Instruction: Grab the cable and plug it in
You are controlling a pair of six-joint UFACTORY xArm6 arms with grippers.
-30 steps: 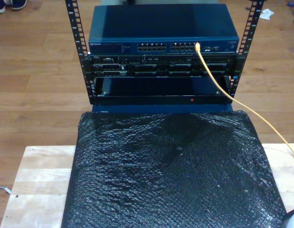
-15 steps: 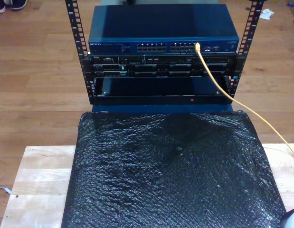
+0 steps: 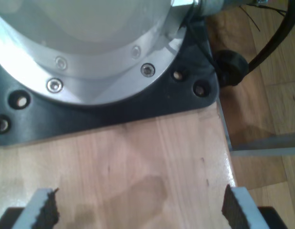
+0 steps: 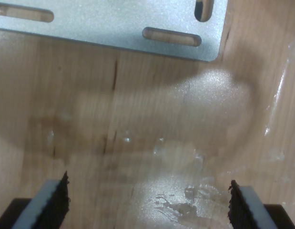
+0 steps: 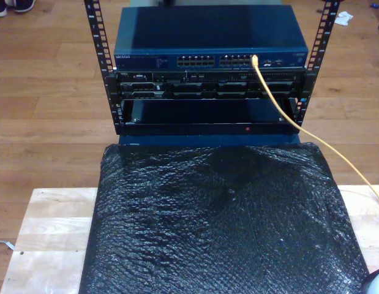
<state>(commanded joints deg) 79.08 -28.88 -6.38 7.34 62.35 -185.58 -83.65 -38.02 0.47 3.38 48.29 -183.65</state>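
The yellow-orange cable (image 5: 281, 110) has one end sitting in a port on the front of the blue network switch (image 5: 146, 60), right of its middle. From there it runs down over the rack front and off toward the exterior view's right edge. My first gripper (image 3: 140, 210) is open over bare wood, facing a round silver arm base (image 3: 90, 43) on a black plate. My second gripper (image 4: 147, 200) is also open over bare wood, with nothing between its fingers. A grey slotted metal plate (image 4: 114, 24) lies just ahead of it.
The switch sits in a black rack (image 5: 97, 61) on the wooden floor beyond the table. Black bubble wrap (image 5: 220, 220) covers most of the wooden table (image 5: 48, 233). A pale rounded shape (image 5: 376, 285) shows at the exterior view's lower right corner.
The pale shape at the exterior view's lower right corner has hardly moved. The cable, rack and wrap have not moved.
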